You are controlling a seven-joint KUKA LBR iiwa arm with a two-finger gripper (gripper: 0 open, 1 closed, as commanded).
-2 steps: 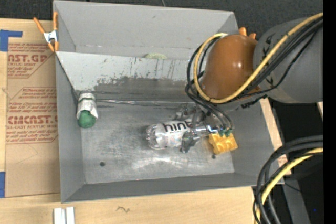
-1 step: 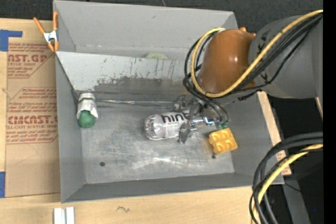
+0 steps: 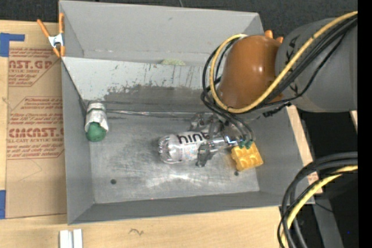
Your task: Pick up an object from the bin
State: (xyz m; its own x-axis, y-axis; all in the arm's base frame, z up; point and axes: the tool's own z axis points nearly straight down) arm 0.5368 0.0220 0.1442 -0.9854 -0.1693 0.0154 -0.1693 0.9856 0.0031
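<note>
So far the pick is only half made, as I judge it. The tool (image 3: 212,145) is low in the bin (image 3: 168,197), right against the 3 o'clock end of a clear bottle (image 3: 177,148). Its metal parts and the bottle's shiny end run together, so I cannot tell how far it is open or whether it has hold of anything. The bottle lies flat on the floor and nothing is raised. What seems done is the reach down to the bottle. What is left is a sure grip and the lift clear of the bin.

The bottle is near the middle of the floor, a little toward 5 o'clock, on its side with its long axis running 9 to 3. It is see-through plastic, rounded at the 9 o'clock end, with black lettering along its upper side. It looks light and smooth, so it may roll or slip if it is gripped off-centre.

Just beside the tool at 4 o'clock sits a small yellow block (image 3: 246,157), apart from the bottle. Well off at 9 o'clock, by the wall, lies a white tube (image 3: 95,119) with a green cap.
</note>
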